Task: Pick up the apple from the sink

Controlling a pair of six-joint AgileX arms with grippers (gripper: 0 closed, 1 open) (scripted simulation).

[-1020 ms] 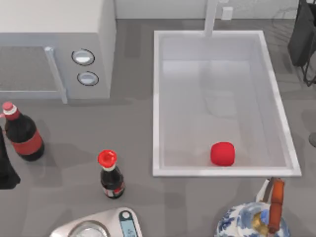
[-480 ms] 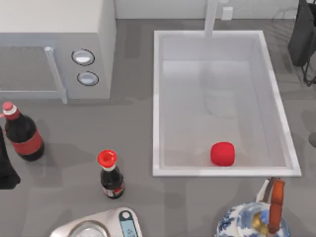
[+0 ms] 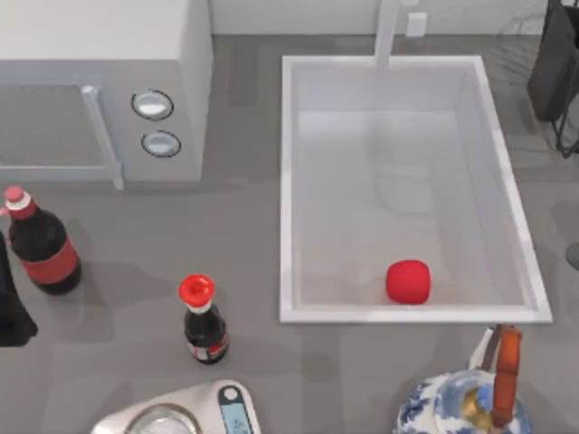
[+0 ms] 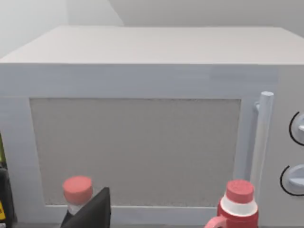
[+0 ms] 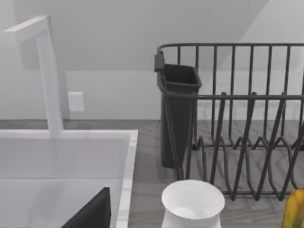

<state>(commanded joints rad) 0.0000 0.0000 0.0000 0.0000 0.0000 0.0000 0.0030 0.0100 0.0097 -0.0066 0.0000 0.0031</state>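
Teapot (image 3: 466, 402) & scale (image 3: 185, 414) cut off by top view's bottom edge.

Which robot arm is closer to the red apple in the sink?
Right, probably. My right gripper seems to sit beside the sink's right rim, near the dish rack. My left gripper is at the table's left edge, beyond both bottles from the apple.

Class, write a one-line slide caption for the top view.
A red apple lies near the front wall of the white sink, beside a microwave and two bottles.
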